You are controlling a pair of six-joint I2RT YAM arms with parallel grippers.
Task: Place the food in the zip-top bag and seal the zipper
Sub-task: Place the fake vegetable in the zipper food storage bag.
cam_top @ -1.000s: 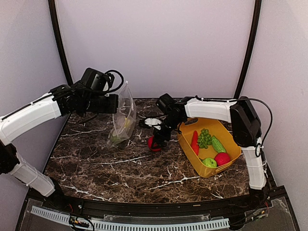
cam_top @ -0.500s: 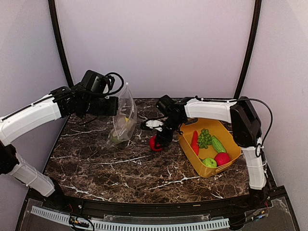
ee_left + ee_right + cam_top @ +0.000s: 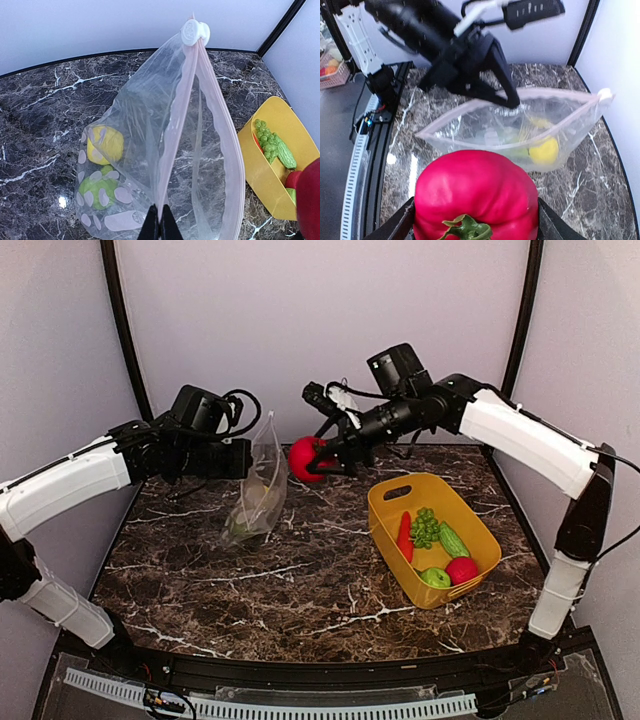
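Hard to name for certain: a red toy fruit (image 3: 476, 197) with a green stalk, cut off below by the bottom edge of the right wrist view and showing only as a red sliver at the right edge of the left wrist view. Sits clamped between the two fingers (image 3: 402, 222) of the right pincer (image 3: 320, 457), spread just as wide as the fruit, raised well above the marble table (image 3: 300, 580). Faces the open mouth of the zip-top bag (image 3: 258, 492), near it but apart. Nipped tight on one lip of that mouth, at the pinkish zipper (image 3: 172, 125): the left pincer (image 3: 159, 226), fingertips pressed together with only the film between them, holding the bag upright, its bottom seemingly down on the table. Inside, blurred by the spotted film, a yellow piece (image 3: 105, 144) and a green piece (image 3: 97, 189), exact kinds unclear. At the end of the mouth farthest from the left pincer, a white slider (image 3: 195, 31). Below the right pincer and well apart from the bag, the yellow tub (image 3: 385, 502), holding a green grape bunch (image 3: 425, 527), a red strip (image 3: 404, 537), a green apple (image 3: 435, 578) and a red ball (image 3: 462, 569).
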